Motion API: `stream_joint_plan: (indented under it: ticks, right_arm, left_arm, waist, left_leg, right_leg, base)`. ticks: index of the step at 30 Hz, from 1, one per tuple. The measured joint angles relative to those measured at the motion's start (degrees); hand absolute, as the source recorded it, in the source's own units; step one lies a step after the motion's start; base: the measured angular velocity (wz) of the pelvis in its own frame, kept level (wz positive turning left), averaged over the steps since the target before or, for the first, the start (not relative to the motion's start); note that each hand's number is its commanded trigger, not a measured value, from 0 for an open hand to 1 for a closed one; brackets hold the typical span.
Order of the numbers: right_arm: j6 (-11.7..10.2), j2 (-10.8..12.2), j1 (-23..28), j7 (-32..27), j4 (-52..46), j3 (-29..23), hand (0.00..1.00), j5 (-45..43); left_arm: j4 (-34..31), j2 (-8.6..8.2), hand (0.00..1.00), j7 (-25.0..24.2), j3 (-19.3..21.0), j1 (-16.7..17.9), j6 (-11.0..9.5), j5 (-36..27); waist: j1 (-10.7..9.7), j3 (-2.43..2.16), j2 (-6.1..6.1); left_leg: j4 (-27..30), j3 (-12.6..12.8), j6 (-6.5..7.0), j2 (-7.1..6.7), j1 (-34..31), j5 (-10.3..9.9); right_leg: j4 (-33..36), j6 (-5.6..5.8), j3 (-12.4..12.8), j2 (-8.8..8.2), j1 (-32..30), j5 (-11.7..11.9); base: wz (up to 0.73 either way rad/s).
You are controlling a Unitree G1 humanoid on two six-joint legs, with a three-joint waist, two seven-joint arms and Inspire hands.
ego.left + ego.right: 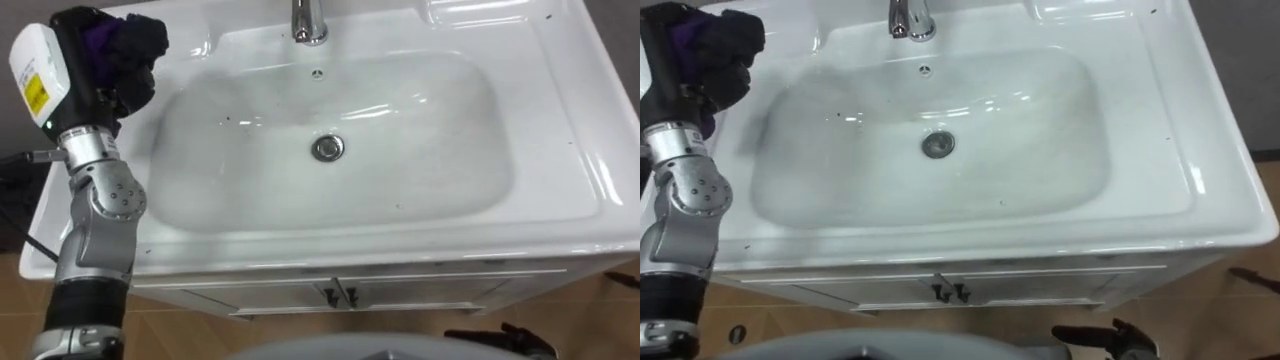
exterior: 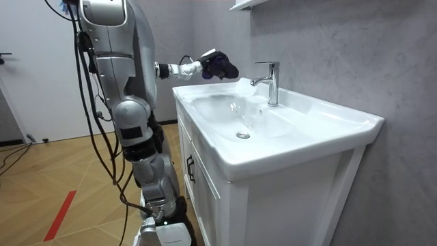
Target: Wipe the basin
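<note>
The white basin has a chrome drain at the middle of its bowl and a chrome tap at the back. My left hand hovers over the basin's back left corner, shut on a dark purple cloth bunched in its fingers. In the room view the left hand holds the cloth above the rim, left of the tap. A few dark specks lie on the bowl's left slope. My right hand sits low at the bottom edge.
I stand in front of a white cabinet under the basin, with two small dark door handles. A grey wall runs behind the tap. Wooden floor lies beside the cabinet.
</note>
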Motion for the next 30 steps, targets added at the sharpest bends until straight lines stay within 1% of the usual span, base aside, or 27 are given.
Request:
stream_joint_plan:
  ticks: [2, 6, 8, 10, 11, 12, 13, 14, 15, 18, 21, 23, 28, 29, 30]
  right_arm:
    - [0.0, 0.0, 0.0, 0.0, 0.0, 0.0, 0.00, 0.0]
    - [0.0, 0.1, 0.1, 0.2, -0.2, 0.2, 0.00, 0.0]
    - [0.0, 0.1, 0.1, 0.7, -0.4, 0.2, 0.00, -0.1]
    - [0.0, 0.2, 0.3, 0.7, -0.8, 0.3, 0.00, -0.1]
    - [0.0, 0.2, 0.3, 0.7, -0.8, 0.3, 0.00, 0.0]
    - [0.1, 0.2, 0.3, 0.7, -0.8, 0.3, 0.00, 0.0]
    - [0.2, 0.2, 0.5, 0.8, -0.8, 0.3, 0.00, -0.1]
    - [0.2, 0.2, 0.6, 0.8, -0.8, 0.3, 0.00, -0.1]
    - [0.5, 0.2, 0.6, 0.8, -0.9, 0.2, 0.00, 0.0]
    - [0.7, 0.1, 0.6, 0.8, -0.8, 0.1, 0.00, 0.0]
    - [0.7, 0.2, 0.8, 1.2, -0.8, 0.0, 0.00, 0.1]
    - [0.7, 0.2, 0.8, 1.2, -0.8, 0.0, 0.00, 0.1]
    - [0.7, 0.2, 1.0, 1.2, -0.9, -0.2, 0.00, 0.0]
    - [0.7, 0.2, 1.1, 1.2, -0.9, -0.2, 0.00, 0.0]
    - [0.7, 0.1, 1.2, 1.3, -0.9, -0.1, 0.00, 0.0]
  left_arm:
    - [-0.1, 0.03, 1.00, 0.1, 0.0, 0.2, 0.0, 0.0]
    - [-0.8, 0.09, 1.00, 0.1, 0.1, 0.2, 0.0, -0.1]
    - [-0.7, 0.10, 1.00, 0.1, 1.0, 1.3, 0.0, -0.2]
    - [1.3, 0.10, 1.00, 0.1, 1.7, 3.5, 0.1, -0.2]
    - [2.0, 0.10, 1.00, 0.1, 1.7, 4.0, 0.2, -0.2]
    - [3.6, 0.09, 1.00, -0.2, 1.7, 4.9, 0.5, -0.5]
    - [4.8, 0.09, 1.00, -0.7, 1.7, 5.5, 1.2, -0.5]
    - [5.2, 0.09, 1.00, -0.9, 1.7, 5.8, 1.6, -0.5]
    - [5.5, 0.09, 1.00, -1.0, 1.8, 6.5, 2.2, -0.9]
    - [7.1, 0.09, 1.00, -1.3, 1.8, 8.1, 2.6, -2.8]
    - [7.6, 0.09, 1.00, -2.0, 2.0, 8.8, 2.9, -4.1]
    - [7.6, 0.09, 1.00, -2.2, 2.3, 9.4, 2.9, -4.6]
    - [7.6, 0.09, 1.00, -2.3, 2.3, 9.5, 3.2, -4.6]
    - [7.6, 0.09, 0.87, -2.3, 2.3, 9.5, 3.2, -4.6]
    - [8.1, 0.09, 0.71, -2.3, 2.3, 9.5, 3.2, -5.1]
  waist:
    - [0.1, 0.01, 0.10]
    - [1.4, -0.08, 0.39]
    - [1.5, -0.10, 0.41]
    - [1.5, -0.14, 0.47]
    - [1.5, -0.19, 0.55]
    - [1.5, -0.37, 0.85]
    - [1.4, -0.24, 0.66]
    - [1.4, -0.24, 0.64]
    - [1.6, -0.13, 0.38]
    - [2.3, -0.12, 0.28]
    - [2.9, -0.12, 0.34]
    - [2.9, -0.13, 0.45]
    - [2.8, -0.30, 0.78]
    - [2.8, -0.33, 0.82]
    - [2.6, -0.37, 0.87]
  left_leg:
    - [0.0, 0.0, 0.00, -0.03, -0.1, 0.0]
    - [0.1, 0.0, 0.00, -0.06, -0.1, 0.0]
    - [0.1, -0.1, 0.00, -0.07, -0.1, 0.0]
    - [0.1, 0.0, 0.00, -0.12, 0.1, 0.0]
    - [0.1, 0.0, 0.00, -0.13, 0.1, 0.0]
    - [0.1, 0.0, 0.00, -0.13, 0.1, 0.0]
    - [0.2, 0.0, 0.00, -0.13, 0.0, 0.0]
    - [0.2, 0.0, 0.00, -0.13, 0.0, 0.0]
    - [0.2, -0.1, 0.01, -0.13, 0.0, 0.0]
    - [0.2, -0.3, 0.01, -0.23, 0.1, 0.0]
    - [0.2, -0.2, 0.02, -0.23, 0.1, 0.0]
    - [0.2, -0.2, 0.02, -0.22, 0.1, 0.0]
    - [0.2, -0.2, 0.03, -0.22, 0.1, 0.0]
    - [0.2, -0.2, 0.03, -0.22, 0.2, 0.0]
    - [0.2, -0.2, 0.03, -0.23, 0.3, 0.0]
  right_leg:
    - [0.0, 0.05, -0.4, -0.04, 0.0, 0.0]
    - [0.1, 0.09, -1.2, -0.09, 0.1, 0.0]
    - [0.1, 0.13, -1.3, -0.10, 0.2, -0.1]
    - [0.0, 0.17, -1.4, -0.13, 0.4, -0.1]
    - [0.0, 0.17, -1.4, -0.14, 0.4, -0.1]
    - [0.1, 0.17, -1.8, -0.16, 0.4, -0.1]
    - [0.0, 0.18, -2.2, -0.16, 0.3, -0.1]
    - [0.0, 0.19, -2.5, -0.16, 0.4, -0.1]
    - [0.0, 0.24, -2.5, -0.15, 0.4, -0.2]
    - [0.0, 0.28, -2.5, -0.19, 0.5, -0.2]
    - [0.0, 0.31, -2.4, -0.19, 0.4, -0.2]
    - [0.0, 0.36, -2.4, -0.21, 0.4, -0.3]
    - [0.1, 0.36, -2.4, -0.21, 0.4, -0.3]
    - [0.1, 0.36, -2.3, -0.20, 0.5, -0.3]
    - [0.1, 0.36, -2.3, -0.19, 0.6, -0.2]
  base:
    - [0.10]
    - [0.09]
    - [0.03]
    - [0.00]
    - [0.06]
    - [0.13]
    - [0.16]
    - [0.16]
    - [0.08]
    - [0.01]
    - [0.00]
    - [0.00]
    - [0.00]
    - [0.00]
    - [0.00]
